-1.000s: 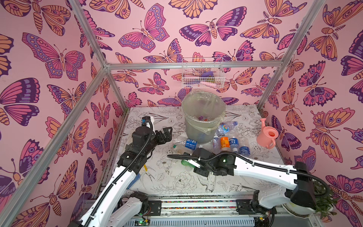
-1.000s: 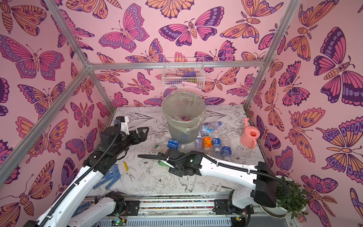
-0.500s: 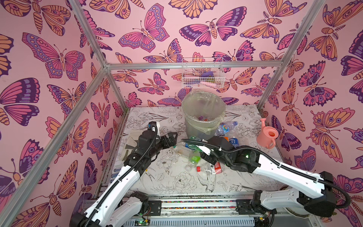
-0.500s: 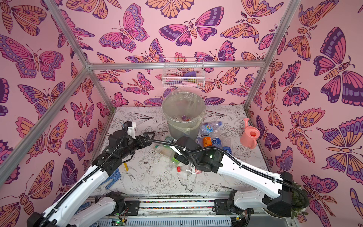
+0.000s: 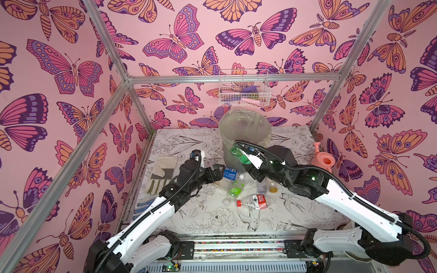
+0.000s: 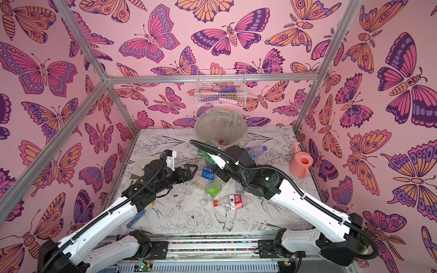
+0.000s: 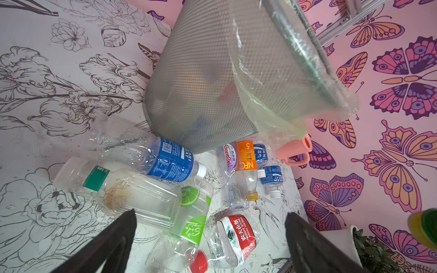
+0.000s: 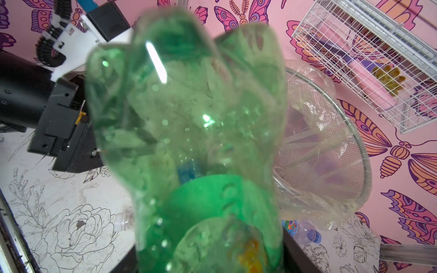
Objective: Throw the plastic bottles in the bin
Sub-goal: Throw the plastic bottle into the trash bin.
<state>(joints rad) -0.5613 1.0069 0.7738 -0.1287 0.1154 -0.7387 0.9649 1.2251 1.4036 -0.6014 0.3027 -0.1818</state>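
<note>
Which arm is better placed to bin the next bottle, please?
Right: the right gripper holds the green bottle raised by the bin rim. The left gripper is open and empty, well above the bottles on the table.

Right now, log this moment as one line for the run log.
right fingers: shut on green bottle, held up beside bin rim | left fingers: open, empty, facing loose bottles | stage: drop pending
</note>
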